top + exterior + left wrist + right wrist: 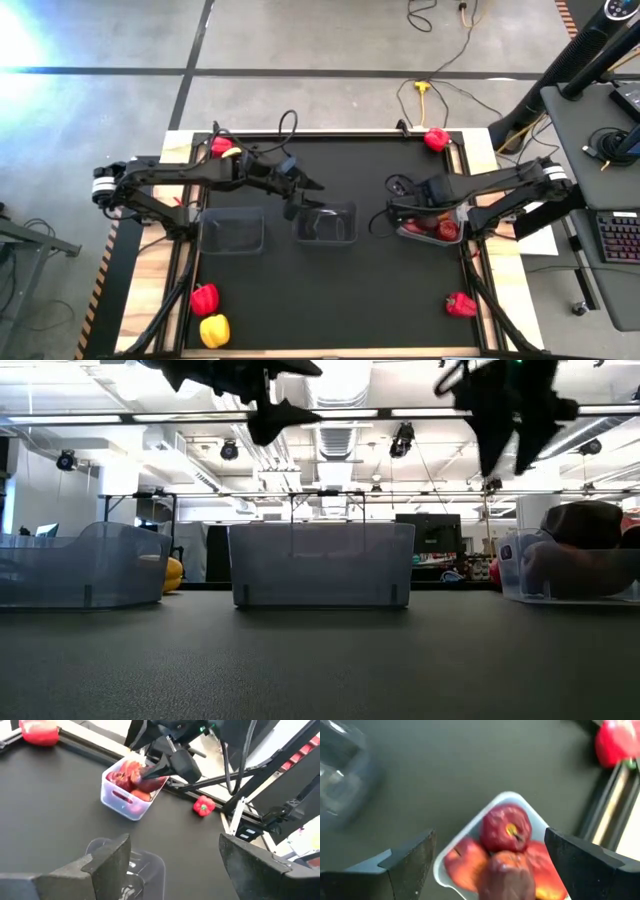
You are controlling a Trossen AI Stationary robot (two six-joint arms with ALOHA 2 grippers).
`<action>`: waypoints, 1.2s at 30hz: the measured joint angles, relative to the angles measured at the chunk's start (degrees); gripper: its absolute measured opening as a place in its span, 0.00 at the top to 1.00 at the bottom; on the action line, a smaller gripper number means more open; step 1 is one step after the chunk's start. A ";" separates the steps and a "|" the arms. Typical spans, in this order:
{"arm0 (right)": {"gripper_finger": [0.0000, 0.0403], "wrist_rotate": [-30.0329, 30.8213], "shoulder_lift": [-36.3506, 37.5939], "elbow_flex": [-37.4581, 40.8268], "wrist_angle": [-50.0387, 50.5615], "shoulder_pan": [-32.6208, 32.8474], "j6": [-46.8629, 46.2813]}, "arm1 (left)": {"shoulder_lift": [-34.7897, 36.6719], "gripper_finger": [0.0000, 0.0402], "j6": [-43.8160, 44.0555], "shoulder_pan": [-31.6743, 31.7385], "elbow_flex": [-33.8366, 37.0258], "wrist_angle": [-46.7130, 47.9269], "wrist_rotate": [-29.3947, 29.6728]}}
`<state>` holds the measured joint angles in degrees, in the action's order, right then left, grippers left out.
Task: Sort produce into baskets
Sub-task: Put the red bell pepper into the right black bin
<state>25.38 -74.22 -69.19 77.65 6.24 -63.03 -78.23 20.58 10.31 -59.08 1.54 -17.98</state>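
Observation:
Three see-through tubs stand in a row on the black table. The left tub and the middle tub look empty. The right tub holds dark maroon apples and orange-red fruit. My left gripper hangs open and empty above the middle tub. My right gripper hangs open and empty above the right tub's left end, well clear of it in the low view. Loose peppers lie on the table: red, red, red, yellow.
A red pepper and a yellow one lie at the far left, partly under my left arm. The table has raised rails along its edges. Bare black mat lies in front of the tubs. A desk with a keyboard stands to the right.

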 joint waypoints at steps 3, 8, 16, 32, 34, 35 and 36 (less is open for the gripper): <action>0.09 1.24 -0.02 -3.63 -2.28 0.47 4.15 | 1.17 0.30 -0.09 -0.46 -0.91 -0.21 -0.70; 0.09 0.14 -0.04 -7.45 -13.41 4.79 12.46 | 3.27 0.30 -0.54 -0.79 -1.21 1.62 -1.20; 0.09 -7.68 -3.44 -8.60 -13.78 14.57 1.31 | 5.27 0.30 -3.66 -0.79 -1.21 6.35 -1.05; 0.09 -40.18 -19.68 -8.43 -11.92 31.93 -20.73 | 1.03 0.30 -10.20 -0.94 -1.15 5.85 -1.03; 0.09 -44.81 -22.21 -8.41 -12.01 33.81 -22.25 | 0.74 0.30 -10.52 -1.36 -1.15 5.90 -1.01; 0.09 -48.04 -23.51 -8.41 -12.12 34.53 -22.54 | 0.63 0.30 -10.66 -1.75 -1.15 5.88 -1.01; 0.09 -51.40 -24.67 -8.41 -12.15 35.16 -22.53 | 0.54 0.30 -10.77 -2.23 -1.15 5.86 -1.01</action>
<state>-26.02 -98.88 -77.60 65.50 41.40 -85.56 -77.69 9.81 8.09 -60.23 7.40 -18.99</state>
